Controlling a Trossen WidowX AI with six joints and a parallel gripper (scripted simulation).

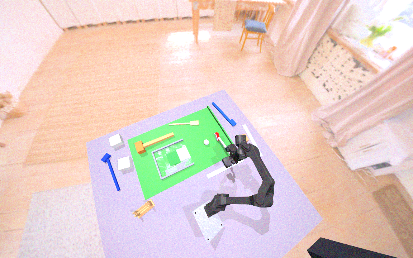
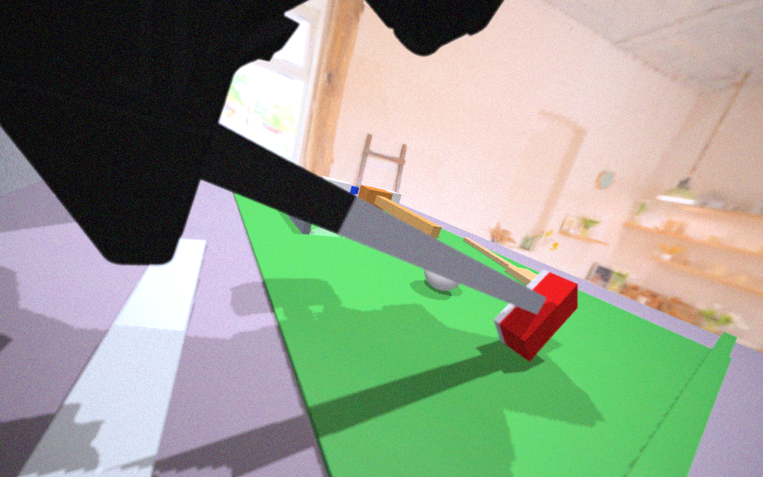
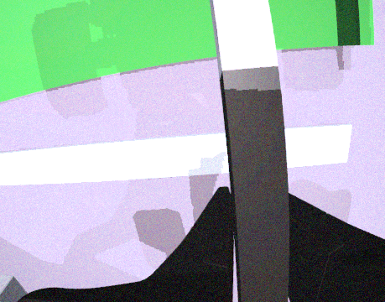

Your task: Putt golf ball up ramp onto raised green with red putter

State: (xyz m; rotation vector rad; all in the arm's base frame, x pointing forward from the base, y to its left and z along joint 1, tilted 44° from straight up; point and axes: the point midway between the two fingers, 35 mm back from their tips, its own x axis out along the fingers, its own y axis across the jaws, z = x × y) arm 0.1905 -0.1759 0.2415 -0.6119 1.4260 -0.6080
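Note:
My gripper (image 1: 229,149) (image 3: 242,194) is shut on the red putter's dark grip, above the near right edge of the green mat. The putter's red head (image 1: 217,135) (image 2: 544,320) is low over the mat, close above its shadow, with its white face toward the golf ball. The white golf ball (image 1: 206,141) (image 2: 442,281) rests on the mat, a short gap from the head on the ramp side; the shaft partly hides it in the exterior view. The white ramp (image 1: 183,153) leads to the raised green (image 1: 173,158) between grey walls. The wrist view shows the shaft, not the head.
An orange mallet (image 1: 139,147) (image 2: 408,216) and a pale wooden club (image 1: 194,122) (image 2: 491,254) lie beyond the ramp and ball. A green rail (image 1: 217,120) stands behind the putter head. Blue clubs (image 1: 222,113) (image 1: 112,173), white blocks (image 1: 115,141) (image 1: 124,163) and a wooden stand (image 1: 143,209) are off the mat.

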